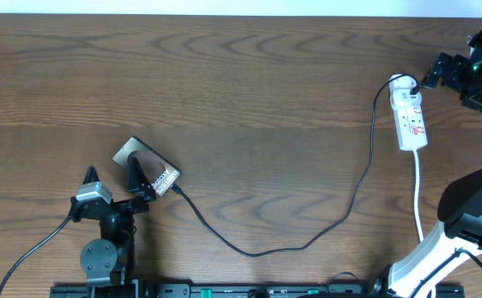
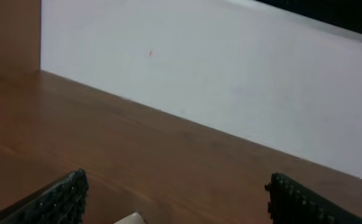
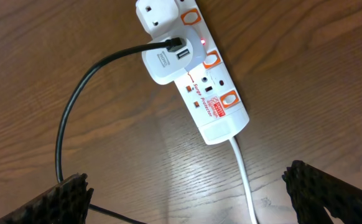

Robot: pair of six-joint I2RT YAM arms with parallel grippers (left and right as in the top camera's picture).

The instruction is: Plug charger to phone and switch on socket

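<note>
Looking finished: thin black charger cable (image 1: 307, 244) in flat dark phone (image 1: 166, 180) | white power strip (image 3: 215, 99) lamp (image 3: 204, 42) red | left claw (image 2: 178, 199), right claw (image 3: 193, 199) open

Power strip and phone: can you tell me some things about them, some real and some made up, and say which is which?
1. The black cable goes into a white plug on the power strip. True.
2. The phone lies right next to the power strip. False: the phone is by the left arm, and the strip is across the table by the right arm.
3. The right jaws are squeezing the power strip. False: they stand wide open with nothing between them.
4. A little red light glows on the power strip. True.
</note>
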